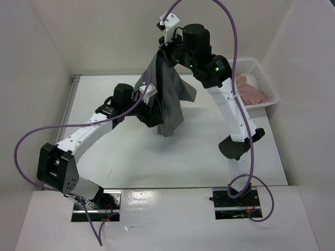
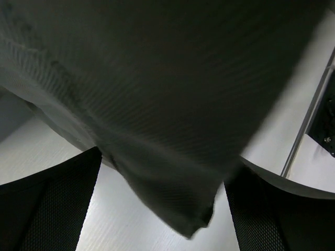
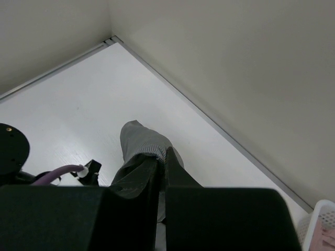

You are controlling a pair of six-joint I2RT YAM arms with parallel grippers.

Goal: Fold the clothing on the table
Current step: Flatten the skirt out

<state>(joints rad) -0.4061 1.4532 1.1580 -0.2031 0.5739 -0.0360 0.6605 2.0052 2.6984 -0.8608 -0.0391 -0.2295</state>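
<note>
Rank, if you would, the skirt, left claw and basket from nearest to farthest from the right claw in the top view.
1. skirt: held in the right claw.
2. left claw: lower left, open around the skirt.
3. basket: far right.

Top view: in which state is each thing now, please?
skirt, lifted, hanging in the air.
right fingers, shut on the skirt's upper part.
left fingers, open, one on each side of the skirt's hanging corner.
basket, upright.
pink garment, lying inside the basket.
</note>
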